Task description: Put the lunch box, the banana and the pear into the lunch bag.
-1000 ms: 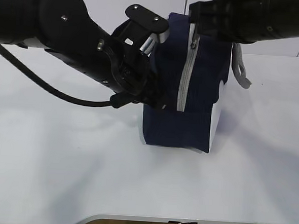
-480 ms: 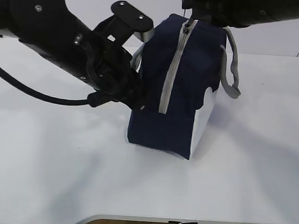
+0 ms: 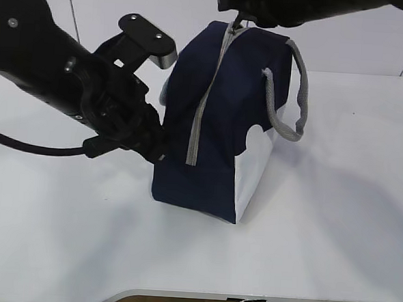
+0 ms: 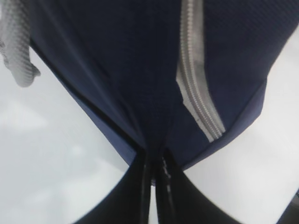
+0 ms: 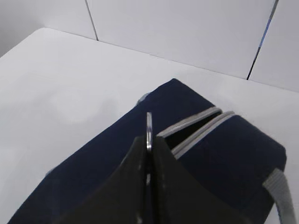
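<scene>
The exterior camera looked down at a slant from the desk's (image 3: 332, 255) front edge toward the back wall, taking in both arms. The left wrist camera sat very close, sighting along its pinched jaws onto the lunch bag (image 4: 117, 70) just beyond them. The right wrist camera peered down past its closed jaws. All three views shared the bag's zipper (image 3: 202, 110).

The white desk (image 3: 333, 234) is occupied only by the navy lunch bag (image 3: 222, 145), which is stood upright on it just right of the left tool (image 3: 159, 148)
</scene>
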Available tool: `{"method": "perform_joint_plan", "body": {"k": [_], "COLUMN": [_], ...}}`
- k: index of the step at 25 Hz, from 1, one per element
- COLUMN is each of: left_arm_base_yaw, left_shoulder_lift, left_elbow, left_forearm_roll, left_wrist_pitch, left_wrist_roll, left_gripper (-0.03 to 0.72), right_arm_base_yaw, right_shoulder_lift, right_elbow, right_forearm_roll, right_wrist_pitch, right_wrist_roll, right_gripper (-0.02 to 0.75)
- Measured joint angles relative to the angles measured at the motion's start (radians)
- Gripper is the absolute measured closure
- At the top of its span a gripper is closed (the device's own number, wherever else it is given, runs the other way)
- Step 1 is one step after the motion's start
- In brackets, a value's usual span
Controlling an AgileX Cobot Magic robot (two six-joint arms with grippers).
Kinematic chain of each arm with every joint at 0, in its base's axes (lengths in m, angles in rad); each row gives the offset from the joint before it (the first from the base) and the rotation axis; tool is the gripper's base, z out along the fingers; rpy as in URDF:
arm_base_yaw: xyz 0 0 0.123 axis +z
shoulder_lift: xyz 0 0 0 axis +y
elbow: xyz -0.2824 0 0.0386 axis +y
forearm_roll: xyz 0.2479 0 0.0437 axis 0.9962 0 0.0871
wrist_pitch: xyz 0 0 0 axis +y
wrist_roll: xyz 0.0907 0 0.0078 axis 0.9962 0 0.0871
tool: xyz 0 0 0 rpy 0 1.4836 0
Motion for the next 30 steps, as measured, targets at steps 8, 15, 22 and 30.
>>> {"method": "perform_joint_plan", "body": {"k": [8,15,22,30], "left_arm_base_yaw": [0.000,0.000,0.000,0.000], "left_shoulder_lift": [-0.095,-0.134,-0.151,-0.155], "left_elbow": [0.073,0.113,0.119,0.116], "left_forearm_roll": [0.000,0.000,0.000,-0.051], "left_wrist_pitch": [0.007,0.021,0.037,0.076], "left_wrist_roll": [-0.002,-0.002,-0.002,-0.010], "left_gripper": [0.697,0.697,0.697,0.580], "right_arm_base_yaw": [-0.043,-0.106,-0.130,-0.130], "right_shoulder_lift": [0.119,0.228,0.290,0.290], "right_elbow": [-0.143,-0.216,-0.223,-0.280], "right_forearm_roll": [-0.022,-0.023,-0.017,0.070], "right_wrist_pitch": [0.039,0.074,0.099,0.166], "right_wrist_roll": [0.000,0.000,0.000,0.000], "right_gripper": [0.731,0.731,0.731,0.731]}}
